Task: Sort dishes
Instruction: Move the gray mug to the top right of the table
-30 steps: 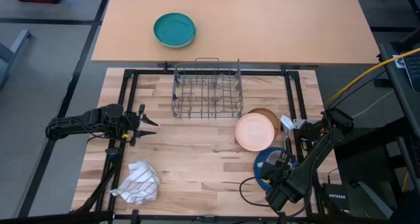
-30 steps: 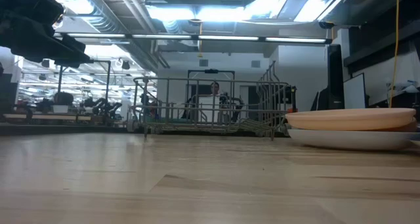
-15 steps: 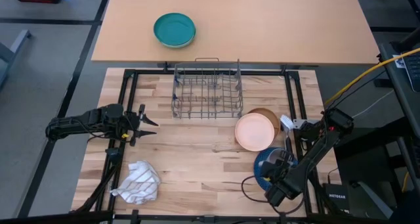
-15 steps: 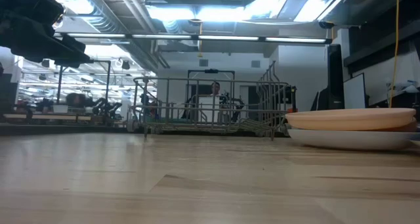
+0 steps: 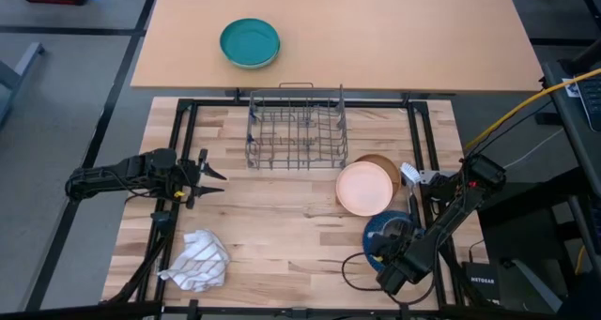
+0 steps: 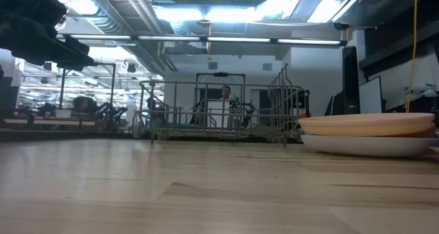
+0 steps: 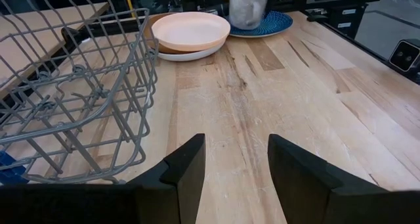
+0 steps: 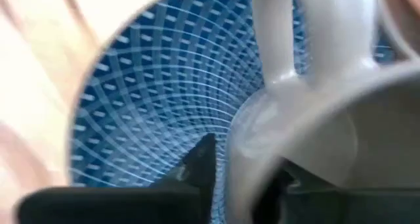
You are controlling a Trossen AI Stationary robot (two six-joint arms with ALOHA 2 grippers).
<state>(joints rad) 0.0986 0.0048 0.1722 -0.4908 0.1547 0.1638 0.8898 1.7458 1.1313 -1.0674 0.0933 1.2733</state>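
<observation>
A: Right pincer [image 5: 402, 234] sits over the grey mug [image 7: 248, 7] on the blue plate [image 8: 164, 99], fingers straddling its rim — whether it's pinched yet, can't tell.

B: Left pincer [image 7: 235, 178]?

A: Spread, idle. Grasp step, I'd say; next needs a firm pinch, then lift toward the rack [image 5: 297, 128].

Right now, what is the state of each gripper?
Left gripper: open, holding nothing.
Right gripper: fingers on either side of the grey mug wall; grip cannot be told.
</observation>
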